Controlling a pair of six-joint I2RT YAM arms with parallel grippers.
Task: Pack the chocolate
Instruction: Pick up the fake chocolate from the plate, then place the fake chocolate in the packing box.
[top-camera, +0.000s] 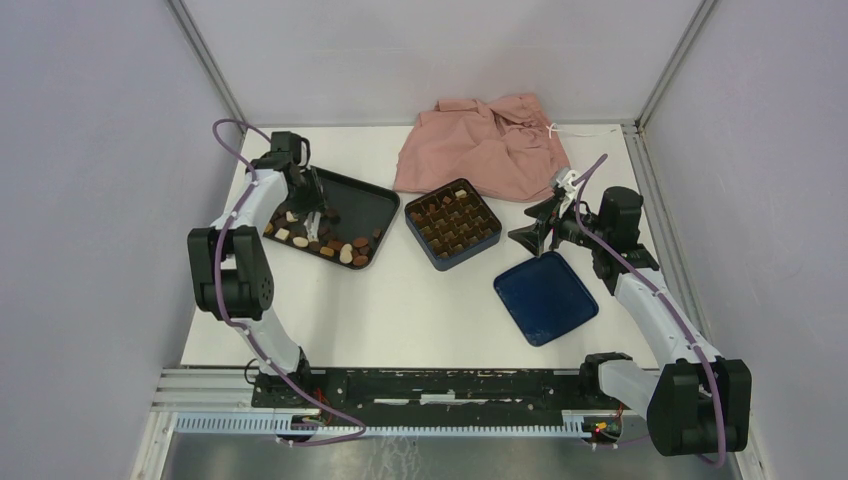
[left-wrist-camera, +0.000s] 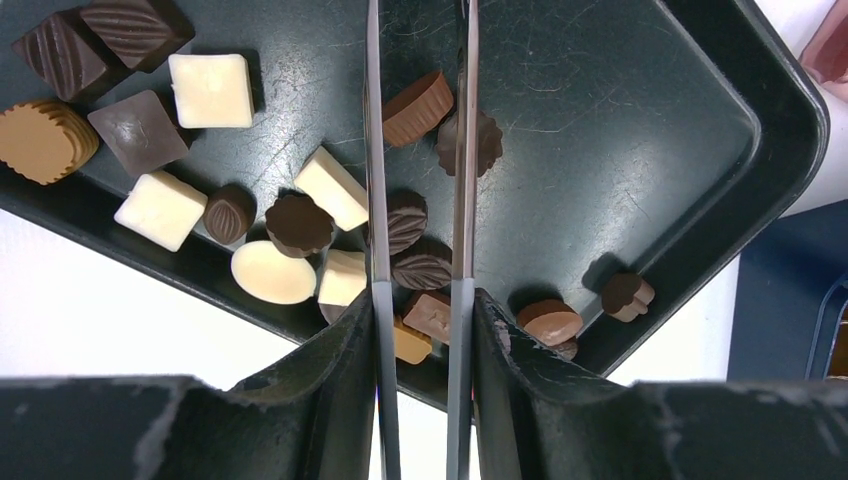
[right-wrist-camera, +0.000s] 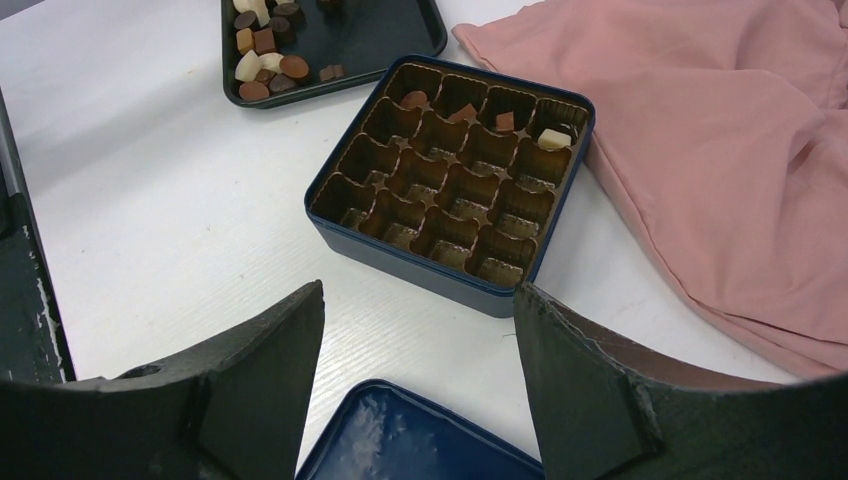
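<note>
Metal tongs (left-wrist-camera: 407, 222) between left jaws | right wrist: box (right-wrist-camera: 420, 262) holds four pieces

Pink cloth (top-camera: 485, 150), blue box (right-wrist-camera: 420, 275), lid (top-camera: 545, 297), tray (top-camera: 360, 200)

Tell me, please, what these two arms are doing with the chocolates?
The left gripper is above the black tray, its fingers closed on metal tongs. The right gripper hangs open beside the blue box and a blue lid. Only four of the box's cells are filled.
</note>
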